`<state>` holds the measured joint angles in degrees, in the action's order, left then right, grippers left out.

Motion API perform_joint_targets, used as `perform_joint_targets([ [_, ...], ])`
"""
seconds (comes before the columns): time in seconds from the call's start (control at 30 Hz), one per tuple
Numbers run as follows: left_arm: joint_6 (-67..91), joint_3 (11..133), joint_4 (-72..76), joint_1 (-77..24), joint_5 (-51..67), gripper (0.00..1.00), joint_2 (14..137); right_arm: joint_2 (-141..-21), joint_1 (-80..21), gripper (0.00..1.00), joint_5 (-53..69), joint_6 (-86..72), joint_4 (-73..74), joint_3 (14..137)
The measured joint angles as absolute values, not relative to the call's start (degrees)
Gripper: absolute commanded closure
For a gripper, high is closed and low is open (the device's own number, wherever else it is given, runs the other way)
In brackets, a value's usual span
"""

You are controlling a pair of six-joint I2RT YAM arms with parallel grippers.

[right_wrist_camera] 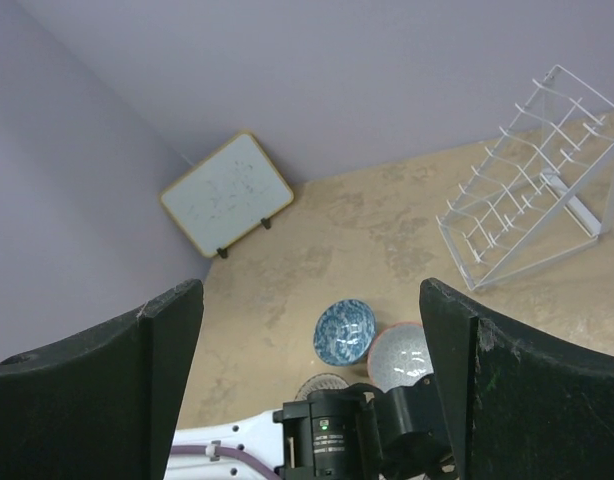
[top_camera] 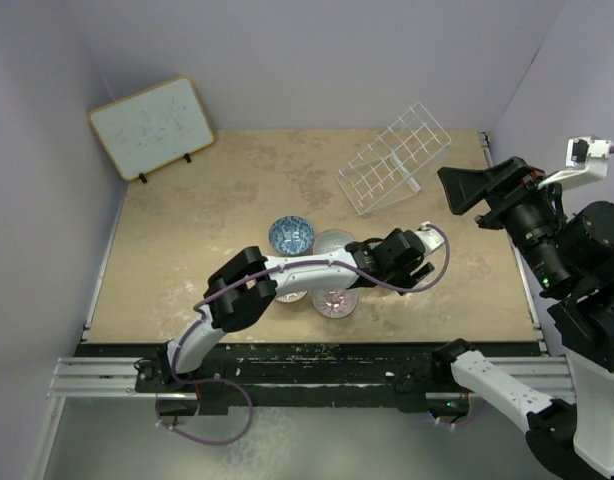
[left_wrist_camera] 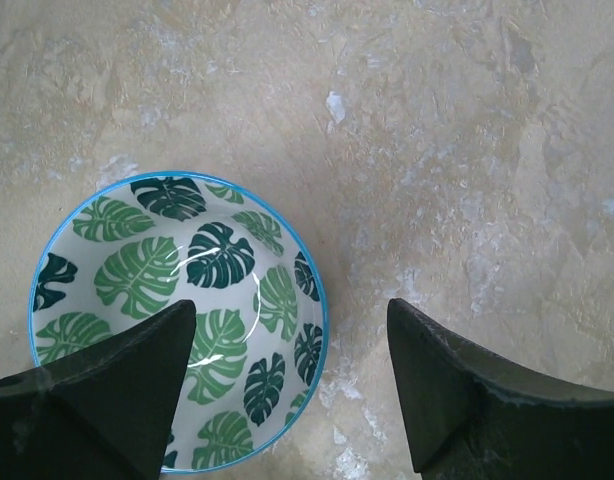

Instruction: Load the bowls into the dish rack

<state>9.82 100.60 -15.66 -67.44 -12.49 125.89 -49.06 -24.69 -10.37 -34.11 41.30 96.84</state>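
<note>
- The left gripper [left_wrist_camera: 292, 320] is hanging over the table [left_wrist_camera: 467, 150] with its jaws standing wide apart and nothing clamped between them.
- One of its fingers [left_wrist_camera: 127, 380] is sitting above part of the green leaf bowl [left_wrist_camera: 157, 270]; the other is over bare table beside the bowl. Whether the first finger is touching the rim cannot be told.
- The green leaf bowl is standing upright, mouth up, on the table, not in the rack.
- Just behind this gripper's wrist, the pale grey bowl [top_camera: 332, 243] and the blue bowl [top_camera: 290, 236] are resting side by side; the pink bowl [top_camera: 334, 302] is lying under the arm's forearm, nearer the base.
- The dish rack [top_camera: 395, 158] is standing slanted beyond the left gripper, toward the far right, with no bowl in it.
- The right gripper [right_wrist_camera: 312, 300] is hovering high off the table with its jaws spread wide, gripping nothing.
- Below and ahead of it are the blue and pale grey bowls; the dish rack is off to its right, and a whiteboard [right_wrist_camera: 227, 193] is leaning far ahead to its left.
</note>
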Motion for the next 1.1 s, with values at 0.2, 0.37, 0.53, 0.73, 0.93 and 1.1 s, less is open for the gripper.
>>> perform_joint_targets([
  [0.2,8.60,105.10,-18.31,-68.49,-14.59,0.22,128.84,-49.08,-24.69,0.09,-10.28,-34.11,41.34,95.74],
  [0.37,7.97,107.18,-19.22,-69.21,-15.90,0.30,131.13,-49.04,-24.69,0.09,-10.31,-34.11,41.43,95.37],
  [0.53,7.66,108.40,-20.64,-69.41,-17.34,0.30,133.60,-48.71,-24.69,0.08,-10.55,-34.06,41.52,95.37],
  [0.73,6.57,108.44,-21.41,-69.38,-19.18,0.35,134.80,-48.25,-24.69,0.08,-10.98,-34.06,41.58,95.11],
  [0.93,6.24,108.47,-21.91,-69.41,-20.67,0.41,135.17,-47.59,-24.69,0.08,-11.49,-34.06,41.76,94.56],
  [1.1,6.22,108.47,-22.00,-69.41,-21.93,0.41,135.17,-47.59,-24.69,0.08,-12.27,-34.06,41.78,94.21],
])
